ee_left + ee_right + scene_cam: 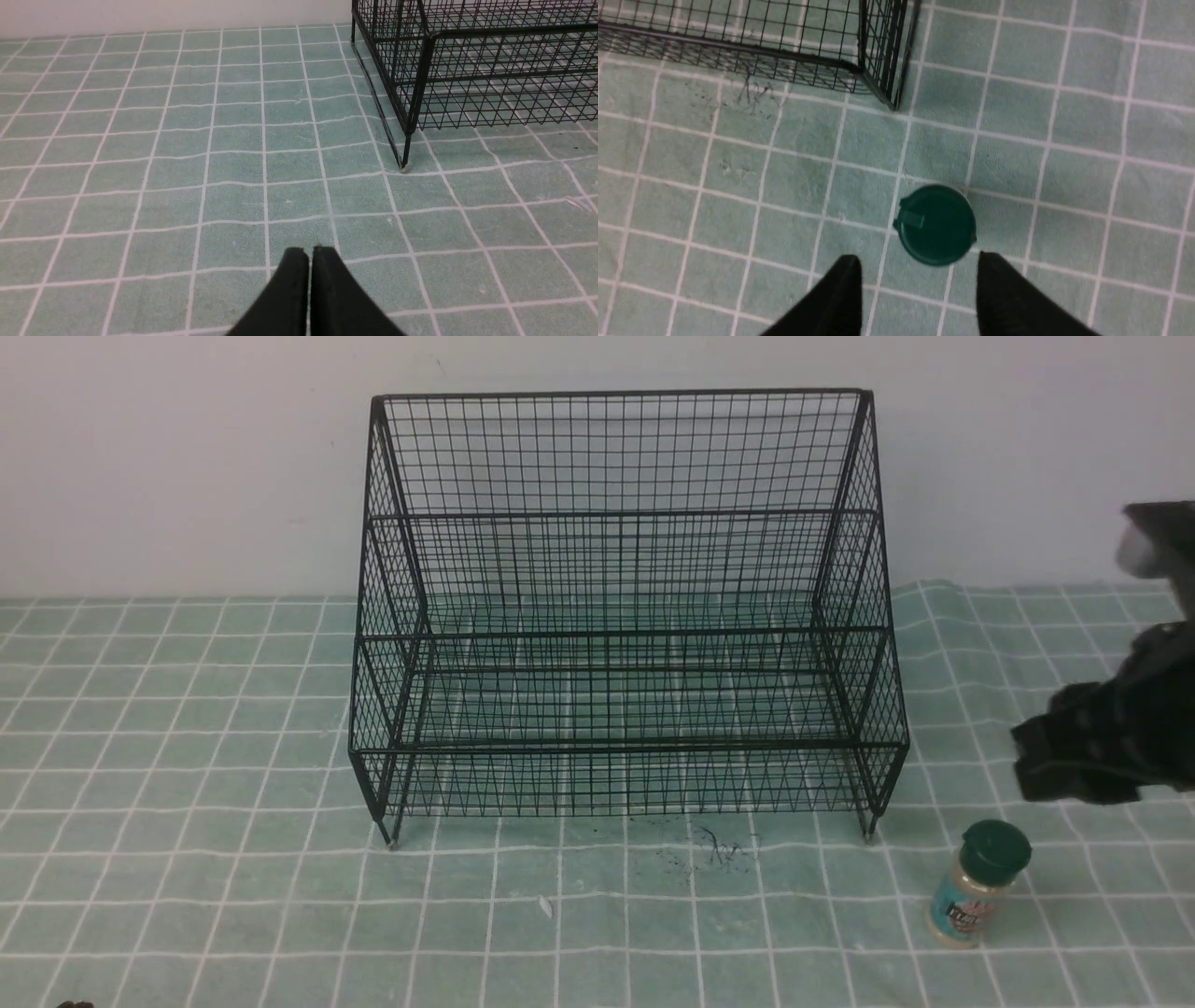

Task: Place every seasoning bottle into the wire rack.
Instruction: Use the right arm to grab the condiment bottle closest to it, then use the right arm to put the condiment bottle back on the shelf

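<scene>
The seasoning bottle (980, 887) stands upright on the green checked cloth, to the right of the front right leg of the wire rack (616, 616). It is clear with beige powder, a teal label and a dark green cap. In the right wrist view its cap (936, 224) shows from above. My right gripper (917, 263) hovers above it, open and empty, the cap just ahead of the fingertips. In the front view the right arm (1102, 747) is above and right of the bottle. My left gripper (308, 254) is shut and empty over bare cloth, left of the rack (467, 65).
The black rack holds nothing and stands against the white wall. Dark specks (709, 849) mark the cloth before the rack. The rack's front right corner leg (892, 100) is near the bottle.
</scene>
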{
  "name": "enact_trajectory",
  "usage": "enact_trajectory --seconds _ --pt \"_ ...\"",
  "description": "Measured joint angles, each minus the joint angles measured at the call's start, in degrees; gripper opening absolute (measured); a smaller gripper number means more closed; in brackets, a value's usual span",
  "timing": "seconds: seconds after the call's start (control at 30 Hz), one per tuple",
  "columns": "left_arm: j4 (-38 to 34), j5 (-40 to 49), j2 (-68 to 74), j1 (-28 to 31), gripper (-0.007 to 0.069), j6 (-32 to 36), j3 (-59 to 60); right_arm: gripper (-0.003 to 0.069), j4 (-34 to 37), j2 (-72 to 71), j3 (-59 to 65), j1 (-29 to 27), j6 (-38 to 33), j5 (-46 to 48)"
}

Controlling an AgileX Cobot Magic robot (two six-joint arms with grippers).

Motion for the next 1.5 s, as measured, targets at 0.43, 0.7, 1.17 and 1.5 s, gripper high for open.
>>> enact_trajectory --seconds 0.43,0.7,1.17,1.5 --pt "0.00 0.00 0.00 0.00 -0.0006 0.00 0.00 0.0572 -3.89 18.18 0.00 0.73 2.88 -4.39" --pt "0.00 0.00 0.00 0.00 -0.0006 0.00 0.00 0.0351 -1.78 18.54 -2.20 0.73 -0.01 0.73" --pt "-0.02 0.00 0.00 0.00 -0.0006 0.00 0.00 0.0351 1.50 7.22 -24.33 2.63 -0.94 12.15" --pt "-0.07 0.00 0.00 0.00 -0.0006 0.00 0.00 0.0351 -0.71 20.95 -29.15 8.06 -0.63 10.76"
